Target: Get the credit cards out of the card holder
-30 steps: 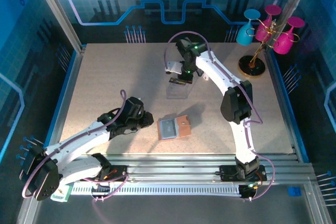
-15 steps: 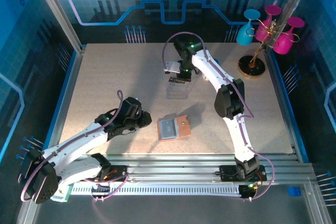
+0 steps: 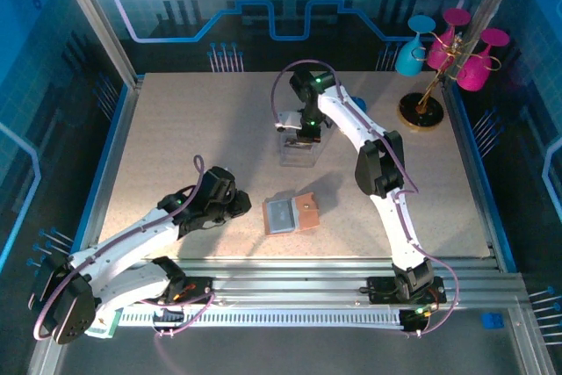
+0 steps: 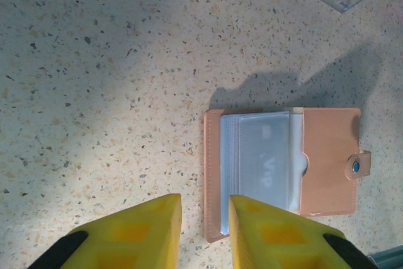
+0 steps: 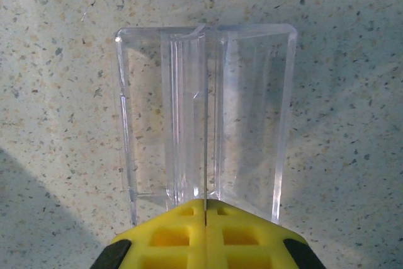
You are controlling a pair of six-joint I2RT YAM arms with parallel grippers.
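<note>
Now the card holder [image 3: 291, 214] lies open on the table [image 3: 176, 129] near its front edge, no card seen in its translucent inner sleeves. The left jaws hover just beside its left rim, slightly apart and empty. The right jaws are pressed shut over the clear plastic box [image 5: 204, 111] farther back.

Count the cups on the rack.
3, all on the rack, far right: blue cup leftmost, upper pink cup in the middle, right pink cup outermost. None looks hidden.
</note>
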